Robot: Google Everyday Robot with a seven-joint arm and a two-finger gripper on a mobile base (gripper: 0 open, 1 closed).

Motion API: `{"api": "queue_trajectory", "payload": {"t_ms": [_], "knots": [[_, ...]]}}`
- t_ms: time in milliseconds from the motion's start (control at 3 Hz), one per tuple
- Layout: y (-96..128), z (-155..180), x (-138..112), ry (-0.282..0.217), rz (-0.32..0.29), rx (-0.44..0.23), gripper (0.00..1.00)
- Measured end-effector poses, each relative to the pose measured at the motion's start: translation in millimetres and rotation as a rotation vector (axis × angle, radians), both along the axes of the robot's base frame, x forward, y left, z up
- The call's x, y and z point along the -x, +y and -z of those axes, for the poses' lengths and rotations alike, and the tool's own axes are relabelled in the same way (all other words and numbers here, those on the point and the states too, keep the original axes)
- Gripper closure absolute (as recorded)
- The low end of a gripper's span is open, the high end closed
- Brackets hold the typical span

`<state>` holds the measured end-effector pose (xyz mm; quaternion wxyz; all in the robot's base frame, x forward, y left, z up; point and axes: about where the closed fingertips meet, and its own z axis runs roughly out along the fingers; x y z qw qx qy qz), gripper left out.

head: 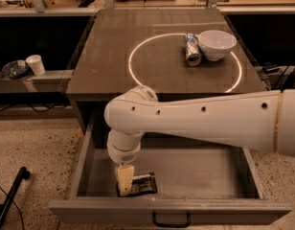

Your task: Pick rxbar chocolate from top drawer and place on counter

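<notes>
My cream gripper (pixel 124 182) was at the flat black rxbar chocolate (pixel 146 183) in the grey top drawer (pixel 200 174). Holding it? I couldn't tell. It wasn't lifted yet.

A white bowl (pixel 217 43) sits just beside a tipped can (pixel 191 50); a paper cup (pixel 36 64) stands far left.

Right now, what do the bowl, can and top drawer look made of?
Bowl: glossy white, likely ceramic or plastic. Can: silver-blue sheen, probably metal. Top drawer: matte grey panels, maybe painted wood or laminate. Gripper sits inside it, over the rxbar chocolate.
</notes>
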<state>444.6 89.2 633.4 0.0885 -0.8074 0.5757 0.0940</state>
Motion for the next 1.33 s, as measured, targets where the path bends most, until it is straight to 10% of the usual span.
{"api": "queue_trajectory", "payload": {"t_ms": [1333], "knots": [[5.7, 47.0, -0.8, -0.047, 0.006, -0.012, 0.0]]}}
